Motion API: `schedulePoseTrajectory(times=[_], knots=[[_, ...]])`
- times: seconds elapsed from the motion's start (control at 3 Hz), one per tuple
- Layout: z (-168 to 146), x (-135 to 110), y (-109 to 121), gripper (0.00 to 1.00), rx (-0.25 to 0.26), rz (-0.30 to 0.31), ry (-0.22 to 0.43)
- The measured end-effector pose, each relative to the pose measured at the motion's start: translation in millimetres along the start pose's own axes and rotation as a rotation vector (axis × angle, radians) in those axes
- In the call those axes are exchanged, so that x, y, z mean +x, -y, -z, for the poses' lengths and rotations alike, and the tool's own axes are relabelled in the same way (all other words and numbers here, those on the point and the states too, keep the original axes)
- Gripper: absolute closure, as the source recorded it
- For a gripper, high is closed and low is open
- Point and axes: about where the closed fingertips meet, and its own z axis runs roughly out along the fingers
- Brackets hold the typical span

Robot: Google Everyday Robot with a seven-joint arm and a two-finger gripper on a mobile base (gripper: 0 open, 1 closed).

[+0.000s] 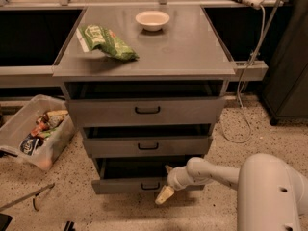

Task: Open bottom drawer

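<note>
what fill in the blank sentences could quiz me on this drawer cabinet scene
1. The gripper is at the front of the bottom drawer, whose handle is coloured ____.
2. The white bowl stands on the cabinet's ____.
3. In the picture the green bag lies to the ____ of the bowl.
4. The cabinet has ____ drawers.
Missing words: black; top; left; three.

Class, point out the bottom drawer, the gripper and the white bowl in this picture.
bottom drawer (pixel 120 185), camera view, left half of its grey front.
gripper (pixel 166 183), camera view, its tip end at the drawer's front.
white bowl (pixel 152 26), camera view, near outer wall.
</note>
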Motion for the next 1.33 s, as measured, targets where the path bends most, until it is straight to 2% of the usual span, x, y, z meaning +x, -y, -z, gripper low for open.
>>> schedulePoseTrajectory(times=[0.33, 0.67, 1.0, 1.33], knots=[[-17.4, 13.6, 8.0, 0.0, -0.023, -0.017, -0.017], [-39.8, 45.1, 9.8, 0.0, -0.055, -0.073, -0.04], [-40.7, 52.5, 2.5, 0.0, -0.077, -0.09, -0.047], [-30.7, 55.8, -22.6, 0.0, -0.106, -0.112, -0.047]])
